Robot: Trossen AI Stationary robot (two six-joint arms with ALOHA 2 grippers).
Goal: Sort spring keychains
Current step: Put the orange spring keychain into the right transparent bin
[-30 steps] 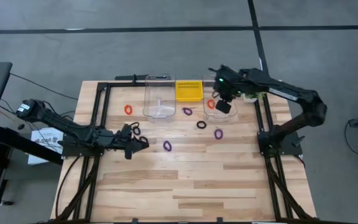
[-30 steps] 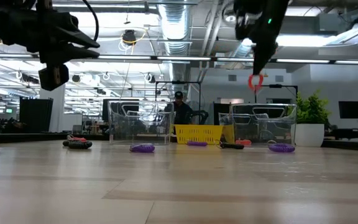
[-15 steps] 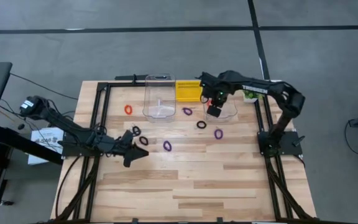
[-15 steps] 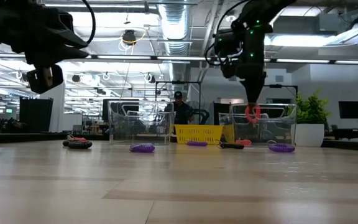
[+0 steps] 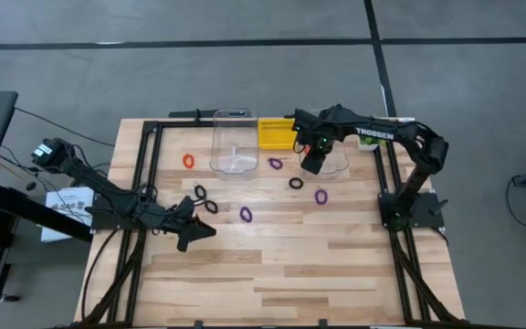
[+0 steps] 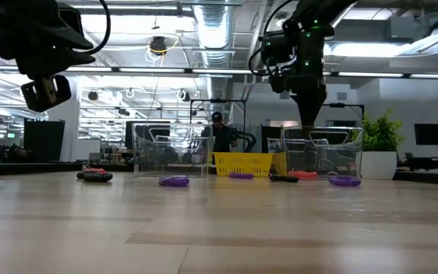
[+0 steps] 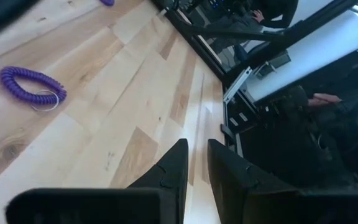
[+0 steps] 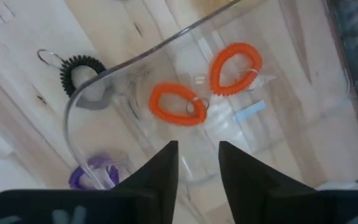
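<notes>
Orange keychain gone from the right end effector (image 8: pixel 194 165) since a second ago: now its fingers stand apart and hold nothing, directly over the right clear bin (image 5: pixel 338 163).

Two orange keychains (image 8: pixel 178 104) lie inside this bin, close together. One more orange keychain (image 5: pixel 188 161) is on the bench (image 5: pixel 336 265) left of the other clear bin (image 5: pixel 233 142); purple keychains (image 5: pixel 246 215) and black keychains (image 5: pixel 296 183) are scattered at mid-bench, and the yellow basket (image 5: pixel 278 133) stands between the bins. The left end effector (image 7: pixel 196 163) has moved nearer the front edge, away from the black rings; its fingers are a little apart, empty as far as I can see. These coils seem light, springy and a bit slippery, so I would pinch across one side of the loop, not the metal ring.
</notes>
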